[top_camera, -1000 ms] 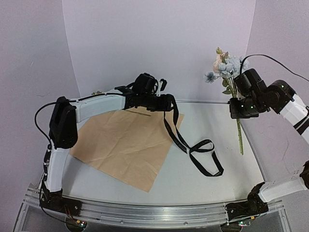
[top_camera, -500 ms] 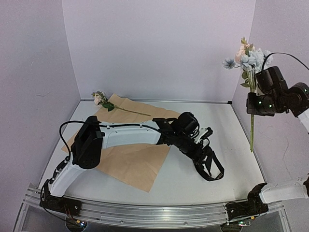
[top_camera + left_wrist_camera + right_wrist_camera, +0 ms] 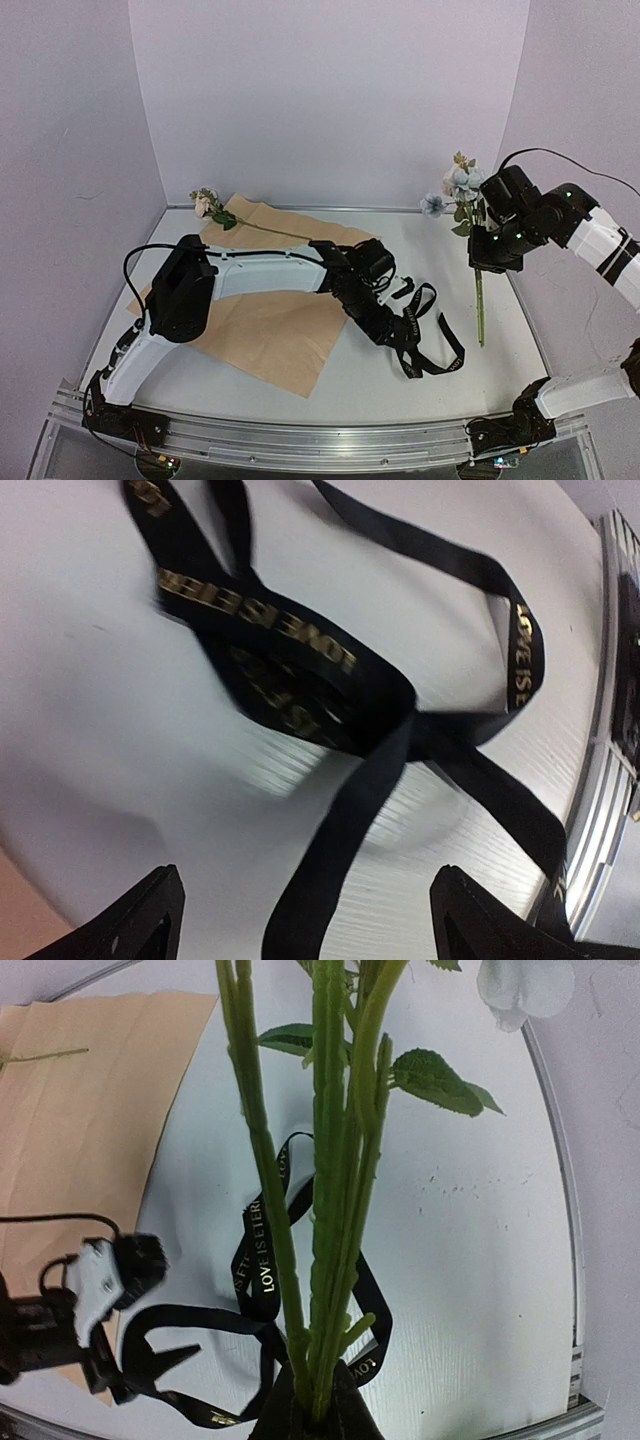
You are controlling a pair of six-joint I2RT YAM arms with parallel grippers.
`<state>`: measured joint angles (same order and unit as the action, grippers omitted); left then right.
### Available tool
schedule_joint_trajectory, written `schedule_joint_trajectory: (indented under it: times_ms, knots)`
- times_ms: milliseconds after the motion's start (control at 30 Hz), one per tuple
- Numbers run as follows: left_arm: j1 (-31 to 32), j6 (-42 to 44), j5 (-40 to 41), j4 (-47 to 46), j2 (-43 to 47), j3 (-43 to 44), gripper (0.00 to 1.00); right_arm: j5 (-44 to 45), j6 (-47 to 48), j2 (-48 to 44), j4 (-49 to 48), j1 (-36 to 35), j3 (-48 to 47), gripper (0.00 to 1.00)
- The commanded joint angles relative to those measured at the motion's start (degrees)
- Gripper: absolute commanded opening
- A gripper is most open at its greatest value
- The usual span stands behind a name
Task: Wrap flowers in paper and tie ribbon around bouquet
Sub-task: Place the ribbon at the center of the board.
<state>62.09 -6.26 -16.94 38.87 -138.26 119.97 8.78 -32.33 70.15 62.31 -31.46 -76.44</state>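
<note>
Two arms, wrapping not begun: left fingers [image 3: 140,930] spread over the ribbon [image 3: 300,680] on the surface [image 3: 410,250]; right fingers [image 3: 285,1415] clamp the flowers [image 3: 460,185] aloft; next, probably, stems onto the flat paper [image 3: 270,330].

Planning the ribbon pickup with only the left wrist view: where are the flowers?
Observer: The right gripper holds the flowers upright by their stems, at the right of the table.
Operator: Anything laid out for wrapping yet?
Observer: One loose stem lies along the far edge of the paper.
Operator: How does that sheet lie?
Observer: Flat and creased, tan side up, on the table's left half.
</note>
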Motion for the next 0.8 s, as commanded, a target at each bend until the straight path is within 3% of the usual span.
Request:
schedule_joint_trajectory:
  times_ms: [0, 100, 233, 333, 367, 467, 600, 767]
  knots:
    - [2.0, 5.7, -2.9, 4.0, 2.9, -0.2, 0.89, -4.1, -2.7, -2.1, -3.6, 0.0, 1.0, 0.0]
    - [1.9, 5.3, -4.7, 4.9, 1.8, 2.3, 0.9, -7.0, -4.7, -4.3, -4.5, -0.5, 4.4, 0.0]
    - [1.5, 5.7, -6.7, 11.1, 2.6, 10.4, 0.9, -4.1, -4.9, -9.0, -3.9, -0.9, 7.1, 0.0]
    - [0.9, 4.4, -6.2, 2.7, 8.1, 2.3, 0.99, -0.4, -3.8, -12.1, -1.7, -0.9, 5.8, 0.0]
    - [1.0, 4.9, -5.9, 6.4, 4.4, 4.1, 0.99, 0.3, -3.5, -12.9, -1.3, -0.9, 5.4, 0.0]
    - [3.2, 6.2, -3.8, 26.5, -10.8, 21.6, 0.91, 1.2, -2.8, -13.2, 0.0, -0.9, 5.2, 0.0]
    - [6.1, 4.7, 1.4, 20.7, -4.2, 10.1, 0.95, -1.2, -3.8, -11.6, 0.2, -0.9, 6.4, 0.0]
    - [5.5, 2.1, 6.5, 17.5, 0.5, 6.3, 0.97, -6.7, -5.8, -11.0, -3.1, -2.0, 8.9, 0.0]
